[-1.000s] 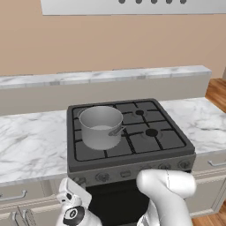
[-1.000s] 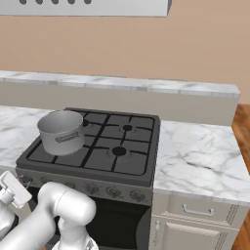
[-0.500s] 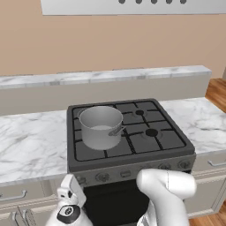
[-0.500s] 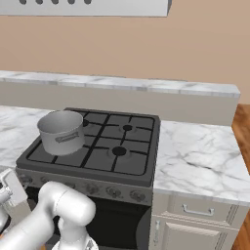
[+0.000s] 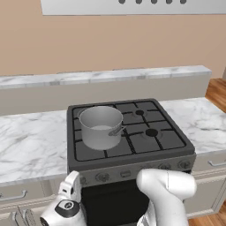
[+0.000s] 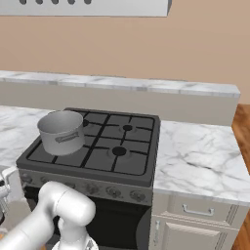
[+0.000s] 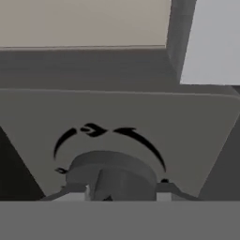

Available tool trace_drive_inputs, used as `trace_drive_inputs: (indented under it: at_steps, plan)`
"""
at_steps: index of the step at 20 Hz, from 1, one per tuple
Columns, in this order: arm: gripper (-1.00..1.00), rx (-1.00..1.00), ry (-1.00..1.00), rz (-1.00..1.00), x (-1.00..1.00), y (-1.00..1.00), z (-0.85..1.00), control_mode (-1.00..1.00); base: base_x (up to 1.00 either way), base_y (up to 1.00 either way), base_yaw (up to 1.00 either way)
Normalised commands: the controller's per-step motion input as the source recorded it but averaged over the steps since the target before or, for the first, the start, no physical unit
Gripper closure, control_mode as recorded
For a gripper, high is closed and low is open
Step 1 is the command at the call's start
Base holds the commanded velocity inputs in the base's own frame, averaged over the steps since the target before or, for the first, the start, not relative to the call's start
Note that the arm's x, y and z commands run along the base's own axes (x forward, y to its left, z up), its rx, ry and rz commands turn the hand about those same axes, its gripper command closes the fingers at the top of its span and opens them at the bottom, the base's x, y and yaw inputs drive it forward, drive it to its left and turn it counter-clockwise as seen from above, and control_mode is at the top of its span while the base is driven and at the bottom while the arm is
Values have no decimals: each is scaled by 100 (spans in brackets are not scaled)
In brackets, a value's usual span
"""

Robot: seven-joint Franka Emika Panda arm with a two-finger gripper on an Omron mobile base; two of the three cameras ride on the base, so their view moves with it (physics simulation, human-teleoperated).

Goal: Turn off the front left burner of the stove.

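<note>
The dark stove has black grates and a row of round knobs along its front panel. My gripper is pressed up to the left end of that panel. Close up in the hand view, the leftmost knob sits under curved black markings. My gripper is open around this knob, with a fingertip to each side of it. A steel pot stands on the left burners.
Marble counters flank the stove, with cream drawers below them. A raised marble ledge runs along the back wall under a range hood. Wooden floor lies to the right.
The hand has stayed at the left knob and rolled about its own axis. The dark disc on the wrist has shifted left and slightly up. Stove and pot are unmoved.
</note>
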Motion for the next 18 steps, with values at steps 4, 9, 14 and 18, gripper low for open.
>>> trace_drive_inputs:
  at_steps: [4, 9, 14, 18]
  plan:
    - [100, 49, -20, -11, 42, 0, 0, -100, 0, 0, 0]
    - [100, 53, -26, -11, 32, -1, -7, -100, 0, 0, 0]
    - [100, 52, -27, -10, 61, 0, 0, -100, 0, 0, 0]
    - [100, 52, -30, -10, 57, 0, 0, -100, 0, 0, 0]
